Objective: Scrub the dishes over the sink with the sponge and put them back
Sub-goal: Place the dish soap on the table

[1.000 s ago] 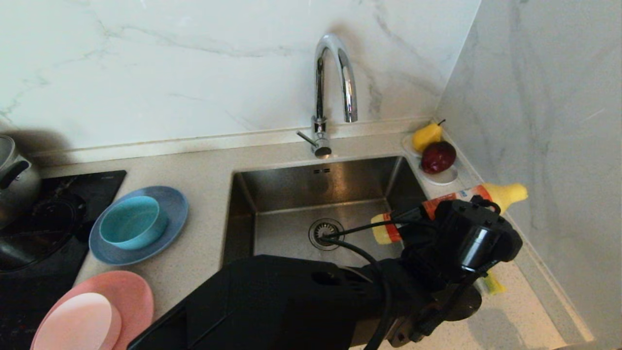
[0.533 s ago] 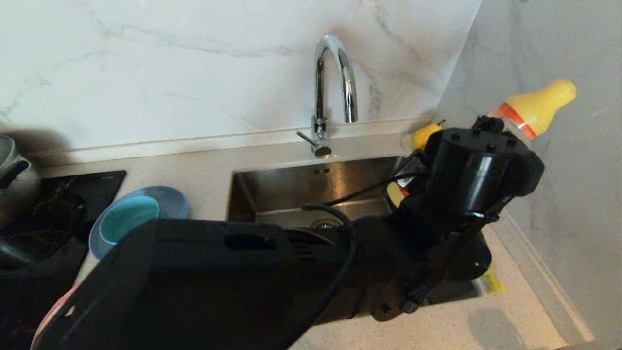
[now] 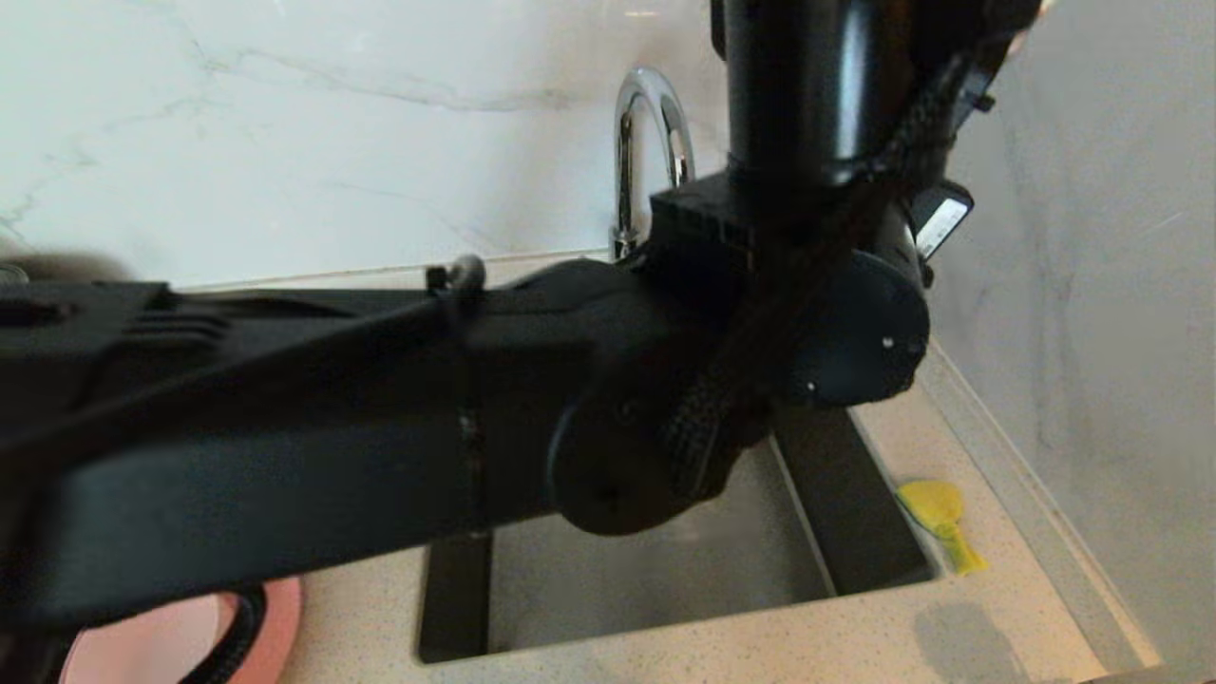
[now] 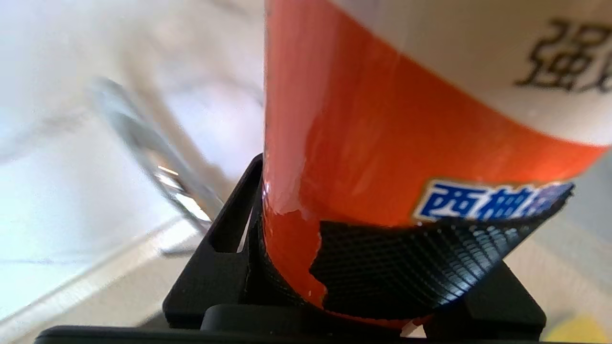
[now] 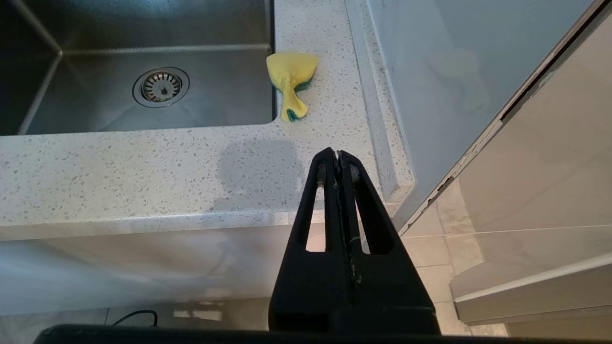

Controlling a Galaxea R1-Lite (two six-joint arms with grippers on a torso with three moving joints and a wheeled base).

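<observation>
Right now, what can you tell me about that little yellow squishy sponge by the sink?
The small yellow foam sponge looks soft, with a green scouring face peeking out underneath. It is crumpled, wide at one end and pinched narrow at the other. It lies on the speckled stone counter, at the right edge of the steel sink, near its front corner. Nothing holds it; only the counter touches it.

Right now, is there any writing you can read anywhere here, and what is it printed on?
"西柚": blue characters on a white patch of the detergent bottle held in the left gripper; the rest is cut off by a finger pad.
"强": dark character on the bottle's pale band; the next one runs out of frame.
White tag on the left arm in the head view: too small to read.
</observation>
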